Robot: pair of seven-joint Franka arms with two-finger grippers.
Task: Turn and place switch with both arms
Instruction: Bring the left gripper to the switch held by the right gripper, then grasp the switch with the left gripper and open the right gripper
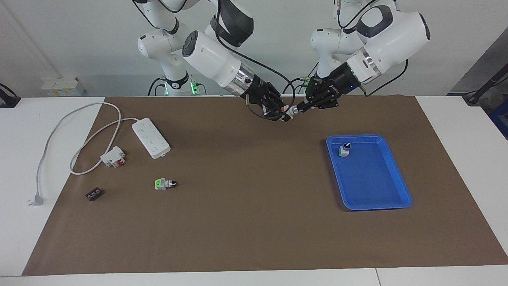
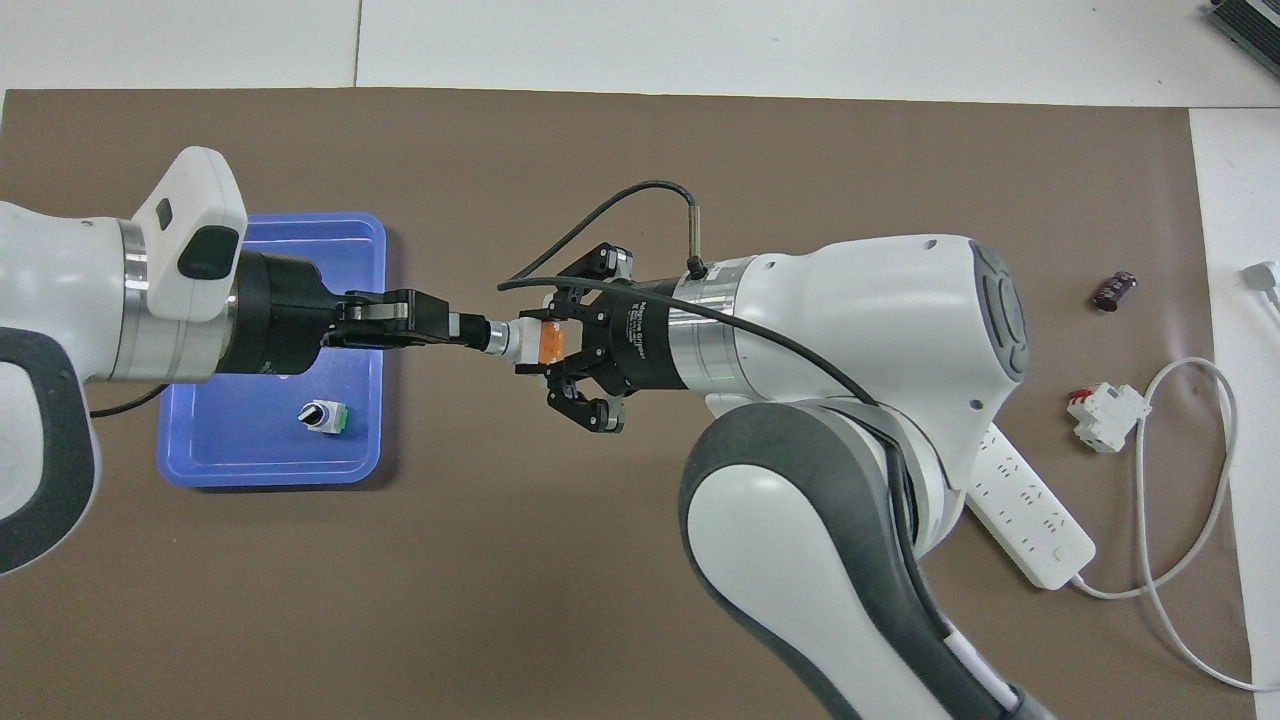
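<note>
The switch (image 2: 545, 343), with its orange end block, whitish middle and black knob, is held level in the air between the two grippers, over the brown mat beside the blue tray (image 2: 270, 480). My left gripper (image 2: 470, 330) is shut on the knob end. My right gripper (image 2: 540, 345) is closed around the orange end block. In the facing view the grippers meet over the part of the mat nearest the robots: the left gripper (image 1: 298, 108), the right gripper (image 1: 281, 112), and the switch (image 1: 286, 116) between them.
The blue tray (image 1: 369, 137) holds one green-ended switch (image 1: 344, 151) (image 2: 325, 417). Another green-ended switch (image 1: 164, 183) lies on the mat. A white power strip (image 1: 151, 138), a white-and-red block (image 1: 113, 156) and a small dark part (image 1: 93, 194) lie toward the right arm's end.
</note>
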